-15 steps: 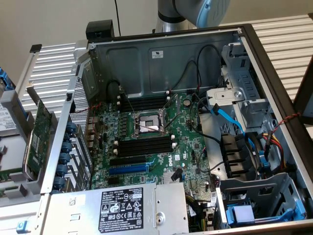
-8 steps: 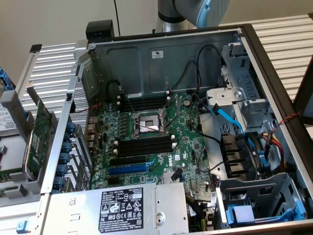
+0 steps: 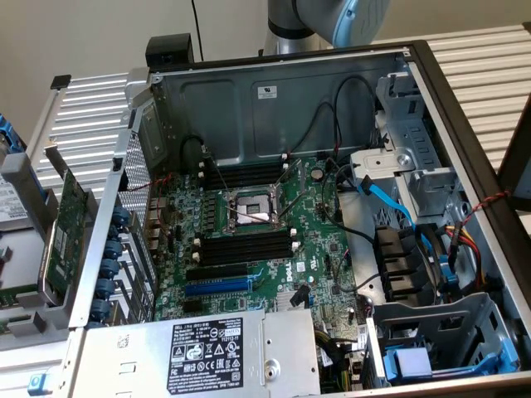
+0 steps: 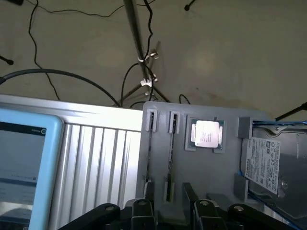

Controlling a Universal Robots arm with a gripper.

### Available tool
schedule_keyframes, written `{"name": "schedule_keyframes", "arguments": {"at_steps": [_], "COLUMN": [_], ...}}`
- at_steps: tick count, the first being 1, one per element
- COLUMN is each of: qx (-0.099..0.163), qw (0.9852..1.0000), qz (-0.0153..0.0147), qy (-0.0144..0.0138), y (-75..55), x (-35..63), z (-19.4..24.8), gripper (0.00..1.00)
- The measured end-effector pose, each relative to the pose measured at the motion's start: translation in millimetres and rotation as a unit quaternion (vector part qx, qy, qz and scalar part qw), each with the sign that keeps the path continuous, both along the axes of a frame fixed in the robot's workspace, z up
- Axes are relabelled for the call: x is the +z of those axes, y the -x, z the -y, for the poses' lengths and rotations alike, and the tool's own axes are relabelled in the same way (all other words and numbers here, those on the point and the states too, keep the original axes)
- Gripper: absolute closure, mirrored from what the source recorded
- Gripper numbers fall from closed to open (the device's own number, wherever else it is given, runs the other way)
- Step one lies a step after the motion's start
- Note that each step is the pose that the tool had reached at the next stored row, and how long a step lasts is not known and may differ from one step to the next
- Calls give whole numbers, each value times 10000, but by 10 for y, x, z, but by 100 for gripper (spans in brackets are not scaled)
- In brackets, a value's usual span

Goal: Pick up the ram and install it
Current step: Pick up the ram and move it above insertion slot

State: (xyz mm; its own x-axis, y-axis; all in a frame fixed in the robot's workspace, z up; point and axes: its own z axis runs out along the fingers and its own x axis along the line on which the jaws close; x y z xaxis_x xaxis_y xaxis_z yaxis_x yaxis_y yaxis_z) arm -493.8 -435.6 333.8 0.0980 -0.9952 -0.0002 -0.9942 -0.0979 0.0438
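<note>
Over ribbed table, hovering at tray with pincer spread astride ram, slotted edge-up for easy pinching.

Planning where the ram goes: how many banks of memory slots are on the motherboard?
2: the far bank beyond the CPU socket, the near bank before it; others may be hidden.

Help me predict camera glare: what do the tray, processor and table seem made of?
The tray looks like matte grey plastic: a dull, even surface with moulded slots. The processor has a bare metal lid, silvery and brightly reflecting. The table is probably aluminium: pale silver ribs with a soft sheen.
</note>
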Motion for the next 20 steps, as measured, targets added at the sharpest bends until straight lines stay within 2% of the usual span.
{"name": "schedule_keyframes", "arguments": {"at_steps": [2, 5, 7, 20], "qx": [0, -1, -3, -115], "qw": [10000, 9999, 9999, 9999], "qz": [31, 102, 125, 130], "qy": [0, 0, -1, 0], "y": [17, 33, 39, 39], "x": [-23, -55, -90, -325], "z": [12, 33, 42, 82], "gripper": [64, 64, 64, 64]}}
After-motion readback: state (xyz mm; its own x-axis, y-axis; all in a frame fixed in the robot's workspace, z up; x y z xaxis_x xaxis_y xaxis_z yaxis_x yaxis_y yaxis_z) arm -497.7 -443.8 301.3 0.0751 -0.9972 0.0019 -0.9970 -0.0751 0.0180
